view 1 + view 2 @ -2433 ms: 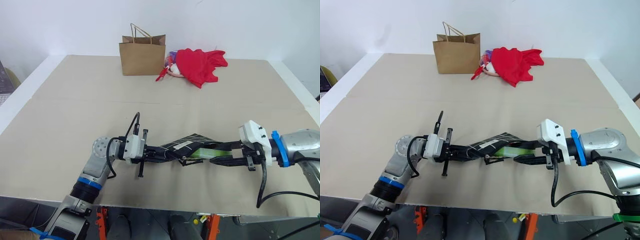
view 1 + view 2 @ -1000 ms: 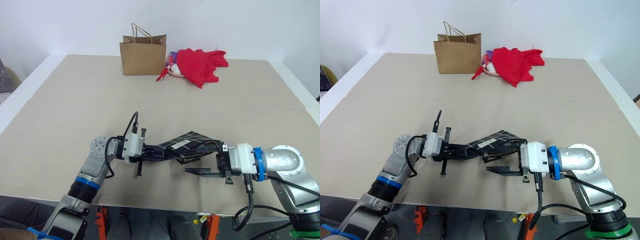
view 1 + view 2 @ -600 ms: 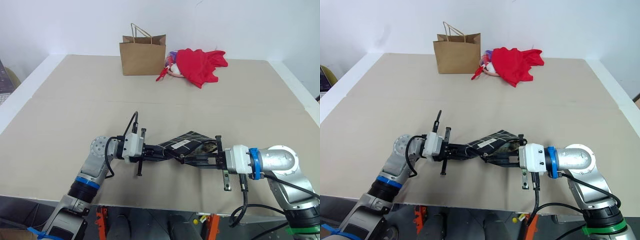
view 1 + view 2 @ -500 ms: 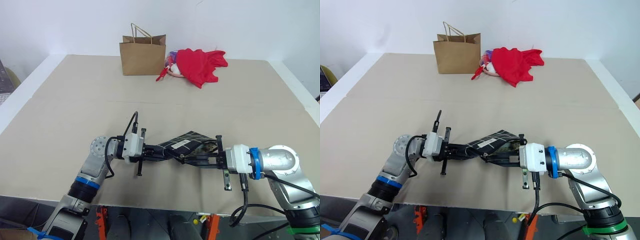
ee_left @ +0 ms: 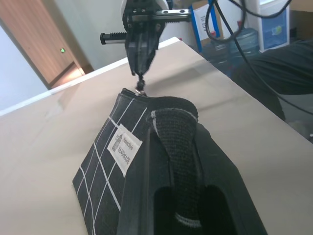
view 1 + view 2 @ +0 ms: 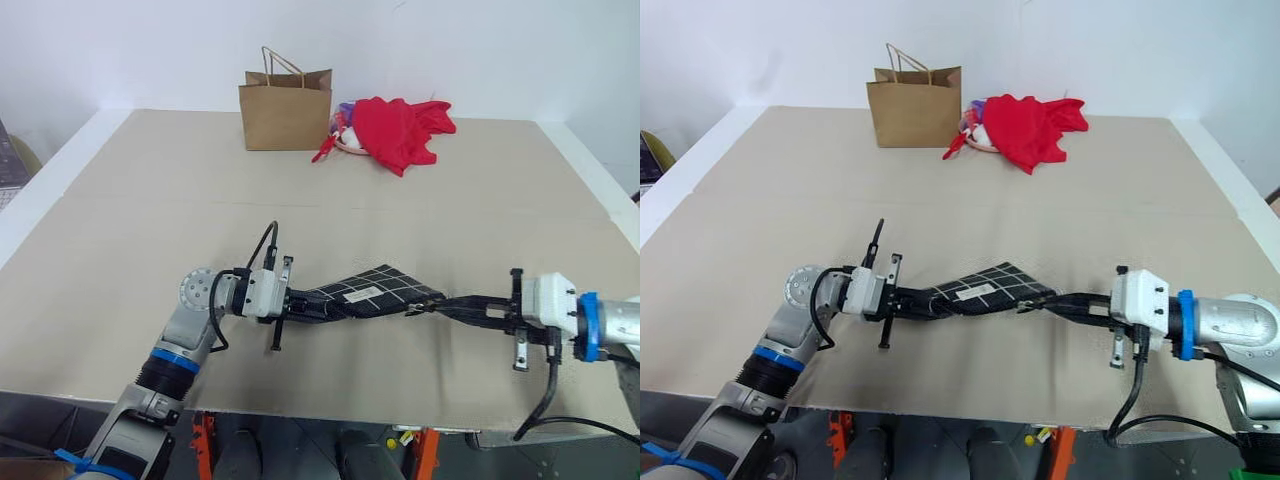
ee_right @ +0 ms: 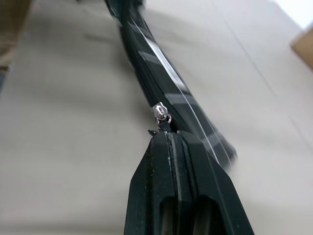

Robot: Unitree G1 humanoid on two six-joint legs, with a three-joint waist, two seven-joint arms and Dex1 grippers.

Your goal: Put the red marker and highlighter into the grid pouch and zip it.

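The grid pouch [image 6: 365, 294] hung stretched between the two arms, just above the near part of the worktop [image 6: 150, 210]. The left gripper [image 6: 300, 303] had its fingers clamped on the pouch's left end. The right gripper [image 6: 447, 303] had its fingers pressed together on the zipper pull [image 7: 161, 115] at the pouch's right end. With the pull at that far end and no gap showing along the top edge, the zip looked closed or very nearly so. Neither the red marker nor the highlighter lay on the worktop, so both were probably inside, though the fabric hid them. What seemed left was to let go and lay the pouch down. A brown paper bag [image 6: 285, 108] and a red cloth [image 6: 400, 128] sat side by side at the far edge
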